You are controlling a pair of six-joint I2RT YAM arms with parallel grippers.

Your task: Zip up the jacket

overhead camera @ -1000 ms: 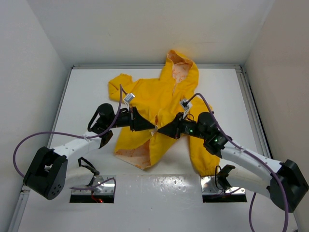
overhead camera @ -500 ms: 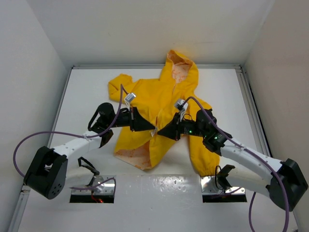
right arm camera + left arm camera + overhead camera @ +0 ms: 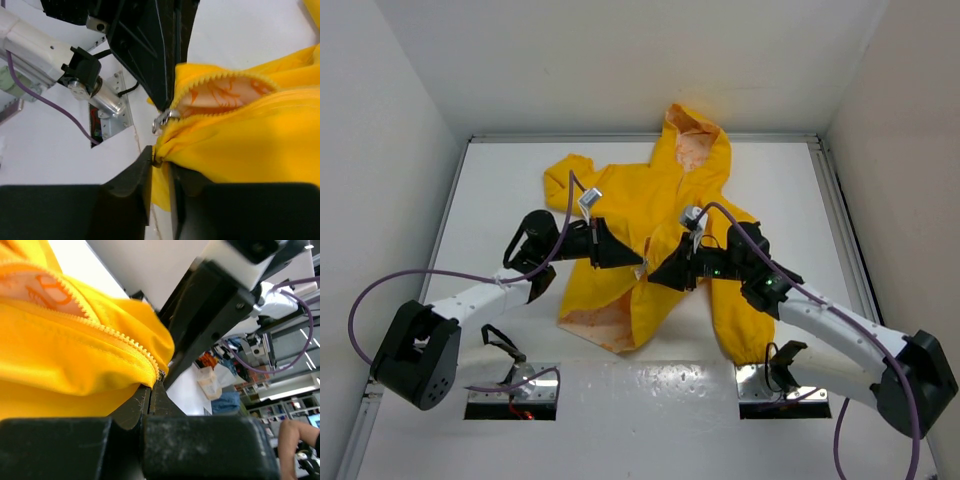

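The jacket [image 3: 650, 200] lay spread on the white table [image 3: 500, 180] with its hood [image 3: 695, 140] toward the far wall. Its front was open low down, so a strip of orange-printed lining [image 3: 225, 92] showed between the two edges. Both arms reached in from either side and met at the lower part of the front opening, nose to nose, since the two sides of a zipper have to be brought together there before anything can run upward. The left gripper [image 3: 638, 264] was closed tight on the silver zipper pull right at the bottom end of the zipper teeth [image 3: 107, 332], apparently to draw it up. The right gripper [image 3: 656, 276] sat just beside it, on the other side of the opening. Its jaws stood narrowly apart with a fold of yellow cloth in the gap, but whether they pinched it or merely bracketed it could not be told from its wrist view. The silver zipper pull [image 3: 165, 119] was just above those fingertips, held by the left gripper, so the zipper had hardly been closed at all. I judged the left arm needed to run the pull up next, while the right held the cloth below it.
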